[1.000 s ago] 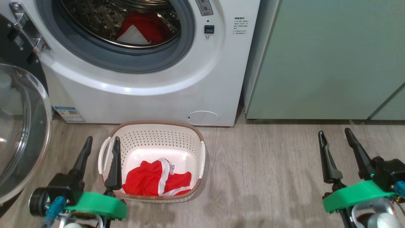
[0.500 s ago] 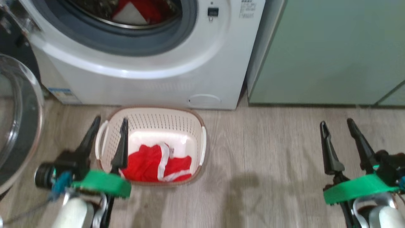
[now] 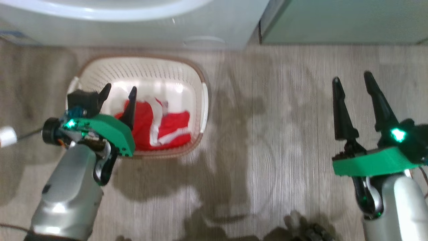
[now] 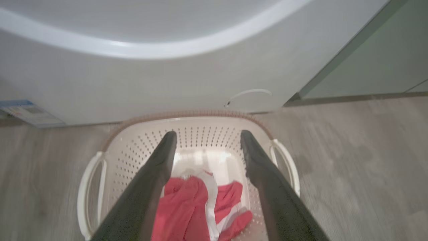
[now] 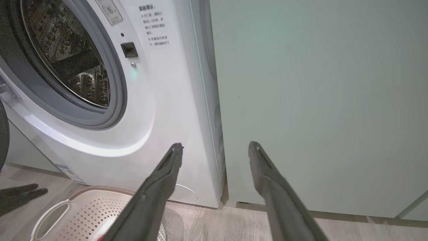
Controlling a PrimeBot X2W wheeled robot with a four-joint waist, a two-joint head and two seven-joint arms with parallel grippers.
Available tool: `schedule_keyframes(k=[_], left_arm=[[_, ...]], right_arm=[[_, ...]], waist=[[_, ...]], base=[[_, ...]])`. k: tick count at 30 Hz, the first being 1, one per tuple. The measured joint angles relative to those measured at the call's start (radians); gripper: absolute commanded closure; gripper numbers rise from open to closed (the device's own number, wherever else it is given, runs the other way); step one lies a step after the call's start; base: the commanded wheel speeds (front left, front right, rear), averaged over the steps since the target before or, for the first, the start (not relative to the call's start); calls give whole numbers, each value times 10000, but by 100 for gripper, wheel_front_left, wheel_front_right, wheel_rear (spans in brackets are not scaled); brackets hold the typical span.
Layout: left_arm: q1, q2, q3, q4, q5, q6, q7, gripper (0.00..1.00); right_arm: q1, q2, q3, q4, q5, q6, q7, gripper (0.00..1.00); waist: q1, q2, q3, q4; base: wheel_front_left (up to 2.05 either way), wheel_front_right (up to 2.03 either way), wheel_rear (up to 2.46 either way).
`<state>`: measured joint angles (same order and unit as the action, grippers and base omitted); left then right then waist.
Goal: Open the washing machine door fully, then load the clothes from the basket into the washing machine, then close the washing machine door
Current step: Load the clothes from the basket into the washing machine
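Now the basket point(image 3: 147, 68) stands on the wood floor point(image 3: 267, 134) just in front of the washing machine point(image 3: 133, 30). The clothes point(image 3: 167, 129), red with white stripes, lie heaped in its near half, and its far floor is bare. The right wrist view shows the machine's steel drum point(image 5: 67, 50) with its mouth open; what lies in it cannot be told from that angle. The left gripper point(image 3: 120, 87) hangs over the basket's left side above the heap, fingers apart; whether it touches the cloth is unclear. The right gripper point(image 3: 351, 77) is over bare floor well to the right, fingers likewise apart. Against a second ago, the head camera has tipped downward. The left gripper has come from the basket's near left rim to over its inside. The heap has not shifted.
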<state>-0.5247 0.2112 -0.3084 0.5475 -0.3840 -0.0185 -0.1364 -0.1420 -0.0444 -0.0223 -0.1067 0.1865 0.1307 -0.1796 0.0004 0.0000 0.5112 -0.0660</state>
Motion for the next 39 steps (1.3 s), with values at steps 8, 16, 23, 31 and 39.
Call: schedule_keyframes(k=[8,16,23,31,39], left_arm=[[-1752,-48,-174,2840,-267,-683,723,0],[-3051,489,-174,4660,-487,-1001,917,0],[-3765,1231,-163,5501,-658,-1034,1014,0],[-4360,1820,-314,6078,-665,-1106,1273,0],[-4772,2104,-495,6422,-663,-1150,1354,100]], right_arm=[[-1002,-6,558,190,205,0,-326,0],[-1811,-15,1158,543,623,0,-660,0],[-2234,-21,1584,709,1091,0,-729,0],[-2423,-21,1925,591,1421,0,-731,0],[-2611,-21,2027,585,1505,0,-731,0]], waist=[[-1,0,1712,-411],[-1,0,3460,-1053],[-2,0,4658,-1733],[-3,0,5545,-2370],[-5,0,5722,-2548]], base=[[0,0,0],[0,0,0],[0,0,0],[0,0,0],[0,0,0]])
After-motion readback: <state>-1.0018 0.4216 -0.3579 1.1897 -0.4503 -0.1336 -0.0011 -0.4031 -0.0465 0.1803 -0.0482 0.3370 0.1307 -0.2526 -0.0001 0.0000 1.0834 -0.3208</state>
